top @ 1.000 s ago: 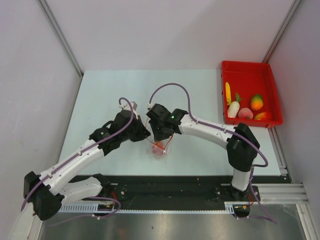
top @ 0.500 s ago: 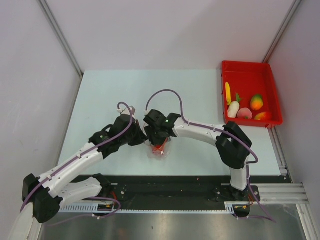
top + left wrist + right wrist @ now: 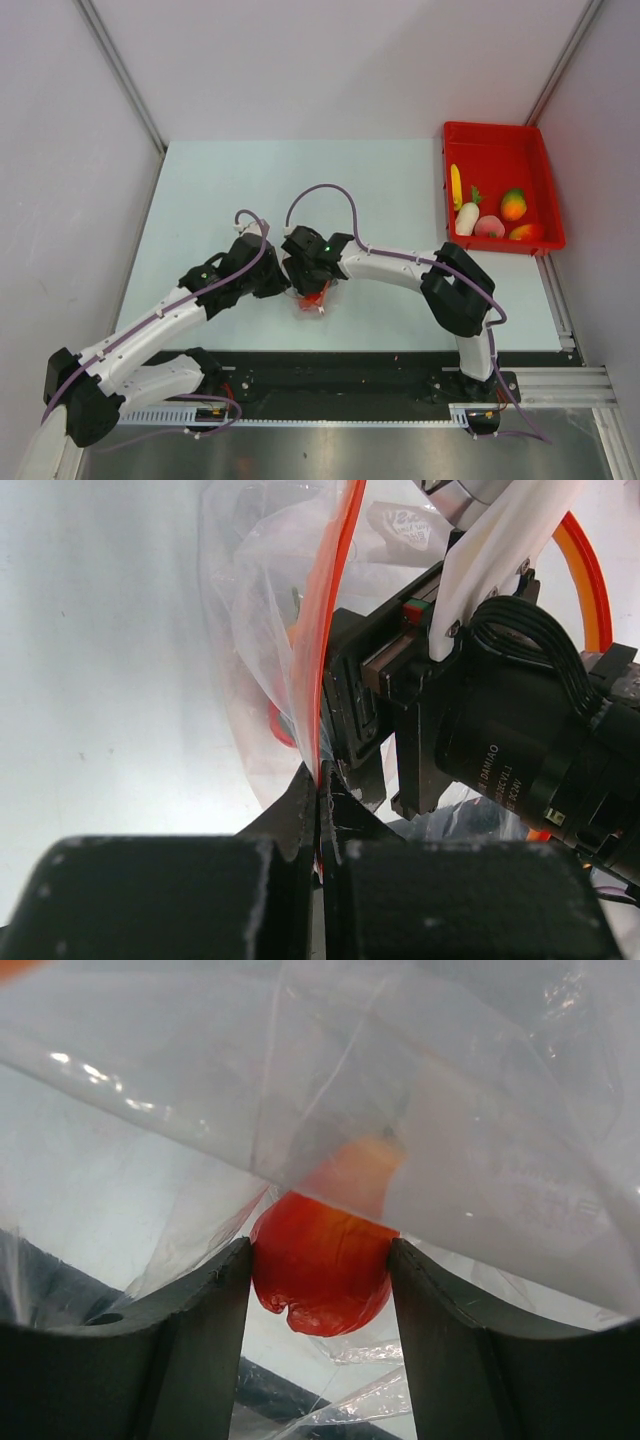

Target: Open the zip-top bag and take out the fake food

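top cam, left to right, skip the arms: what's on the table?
bag → then, inside the tray: yellow piece → radish → pink piece → orange-green fruit

- We read "DAMIAO" in white letters on the black motor housing (image 3: 520,750) of the right arm.
- The smaller white line beneath it is too fine for us to read.
- The printed mark (image 3: 405,525) on the zip-top bag (image 3: 260,600) is too blurred to read.
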### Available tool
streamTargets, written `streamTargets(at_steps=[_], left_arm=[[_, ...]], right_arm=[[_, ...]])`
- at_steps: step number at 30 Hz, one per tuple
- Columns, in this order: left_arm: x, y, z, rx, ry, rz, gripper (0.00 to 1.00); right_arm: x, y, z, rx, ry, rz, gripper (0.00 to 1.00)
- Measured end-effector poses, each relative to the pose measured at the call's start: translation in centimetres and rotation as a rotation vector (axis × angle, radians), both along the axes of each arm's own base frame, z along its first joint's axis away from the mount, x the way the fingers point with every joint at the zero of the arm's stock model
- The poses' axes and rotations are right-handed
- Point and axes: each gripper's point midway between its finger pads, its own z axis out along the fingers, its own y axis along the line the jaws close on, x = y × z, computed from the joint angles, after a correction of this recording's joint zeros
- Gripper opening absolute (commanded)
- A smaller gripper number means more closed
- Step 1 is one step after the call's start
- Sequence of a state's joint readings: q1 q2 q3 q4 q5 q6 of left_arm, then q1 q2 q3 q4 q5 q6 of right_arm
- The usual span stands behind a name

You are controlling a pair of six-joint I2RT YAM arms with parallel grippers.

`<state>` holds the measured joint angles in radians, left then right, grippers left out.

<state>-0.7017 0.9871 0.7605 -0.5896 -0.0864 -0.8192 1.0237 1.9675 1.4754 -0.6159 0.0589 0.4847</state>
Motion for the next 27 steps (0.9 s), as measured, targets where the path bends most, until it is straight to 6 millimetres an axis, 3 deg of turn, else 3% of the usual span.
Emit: streamTargets(at_steps=[8, 12, 17, 21, 27], left_arm=[[-0.4, 0.7, -0.9, 0.031, 0.014, 0.004, 0.0], [-0.3, 0.1, -0.5, 0.006, 0.004, -0.009, 0.0], [-0.2, -0.1, -0.3, -0.007, -0.002, -0.014, 0.0], [0.0, -0.5, 0.1, -0.029, -0.011, -0.014, 0.0], [1.5, -2.6, 4.4, -0.164, -0.125, -0.025, 0.0]], right_arm=[[0.2, 0.3, -1.0, -0.01, -0.005, 0.001, 0.72], [-0.5, -0.7, -3.1, -0.077, 0.007, 0.015, 0.65], [-0.7, -0.9, -2.9, -0.083, -0.001, 0.024, 0.5], [-0.6, -1.6, -1.1, -0.07, -0.023, 0.017, 0.44], [1.0, -3.3, 3.6, 0.0, -0.066, -0.031, 0.43]])
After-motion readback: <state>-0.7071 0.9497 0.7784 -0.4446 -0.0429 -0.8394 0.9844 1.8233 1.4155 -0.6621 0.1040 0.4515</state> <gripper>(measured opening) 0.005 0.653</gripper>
